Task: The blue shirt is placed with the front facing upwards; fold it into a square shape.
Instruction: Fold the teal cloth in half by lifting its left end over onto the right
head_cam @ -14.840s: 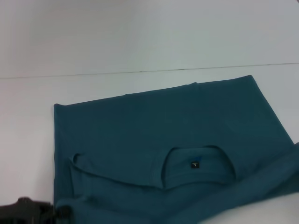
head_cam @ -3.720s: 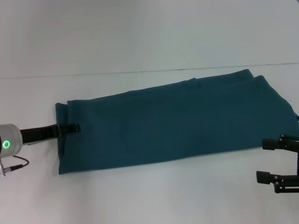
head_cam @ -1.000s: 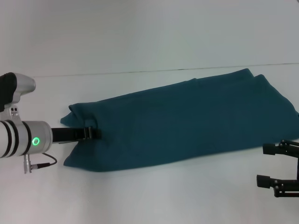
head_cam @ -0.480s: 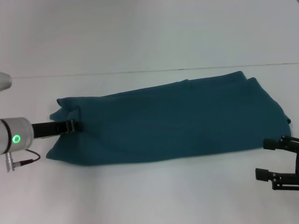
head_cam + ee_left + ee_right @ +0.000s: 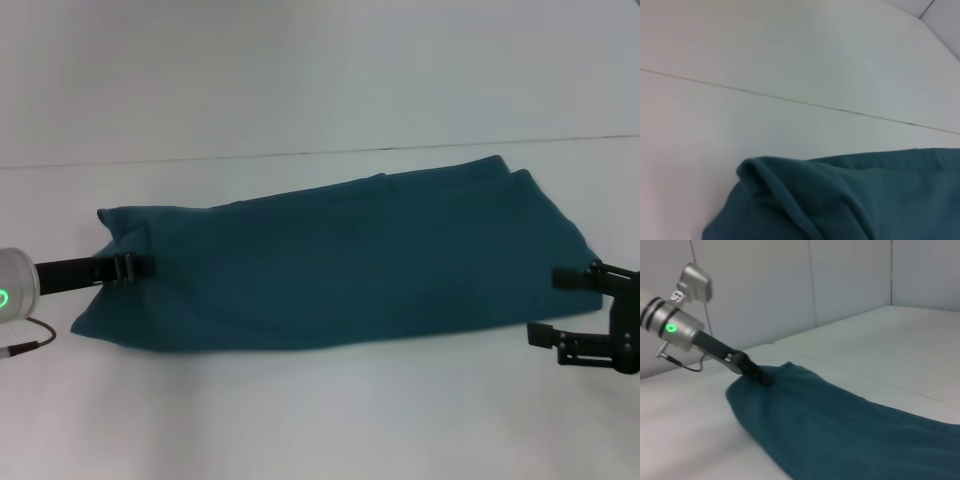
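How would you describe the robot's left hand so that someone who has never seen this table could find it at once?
Start at the white table and the long, folded blue shirt across it. Follow the shirt to its end on the robot's left, where the cloth bunches: the left hand is the slim black tip clamped there, on a silver arm with a green light. The right hand, by contrast, stands open at the other end.

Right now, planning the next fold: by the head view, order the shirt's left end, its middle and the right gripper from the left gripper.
1. Blue shirt's left end: held in the left gripper, at the left.
2. Shirt's middle: centre of the table.
3. Right gripper: far right, by the shirt's other end.
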Robot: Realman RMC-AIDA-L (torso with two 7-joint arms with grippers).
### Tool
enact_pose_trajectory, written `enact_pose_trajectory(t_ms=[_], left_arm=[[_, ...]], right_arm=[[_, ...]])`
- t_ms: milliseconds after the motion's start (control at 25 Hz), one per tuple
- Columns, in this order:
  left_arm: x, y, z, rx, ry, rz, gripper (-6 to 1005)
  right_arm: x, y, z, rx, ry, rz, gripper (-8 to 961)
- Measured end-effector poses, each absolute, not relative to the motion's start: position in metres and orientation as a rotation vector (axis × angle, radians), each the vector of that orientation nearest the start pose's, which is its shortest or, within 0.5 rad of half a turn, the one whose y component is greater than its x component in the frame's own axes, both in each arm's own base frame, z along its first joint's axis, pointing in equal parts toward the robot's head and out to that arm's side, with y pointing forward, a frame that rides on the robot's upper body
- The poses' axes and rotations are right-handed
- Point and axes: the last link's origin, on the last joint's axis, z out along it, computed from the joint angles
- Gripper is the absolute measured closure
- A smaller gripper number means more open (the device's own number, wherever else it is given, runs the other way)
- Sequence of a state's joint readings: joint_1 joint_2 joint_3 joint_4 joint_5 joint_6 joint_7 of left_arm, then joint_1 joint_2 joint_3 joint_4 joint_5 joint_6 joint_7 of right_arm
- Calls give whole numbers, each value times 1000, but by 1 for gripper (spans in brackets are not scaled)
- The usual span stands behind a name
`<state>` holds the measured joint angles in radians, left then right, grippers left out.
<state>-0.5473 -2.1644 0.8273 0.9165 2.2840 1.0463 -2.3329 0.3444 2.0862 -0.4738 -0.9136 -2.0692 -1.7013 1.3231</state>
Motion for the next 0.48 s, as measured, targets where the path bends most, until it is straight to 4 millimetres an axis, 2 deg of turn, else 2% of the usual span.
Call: enact_pose_trajectory(t_ms=[480], left_arm=[[-277,380,25,-2089,-1384,-389,938]], right_arm=[[309,310,56,-2494,564,580,37]])
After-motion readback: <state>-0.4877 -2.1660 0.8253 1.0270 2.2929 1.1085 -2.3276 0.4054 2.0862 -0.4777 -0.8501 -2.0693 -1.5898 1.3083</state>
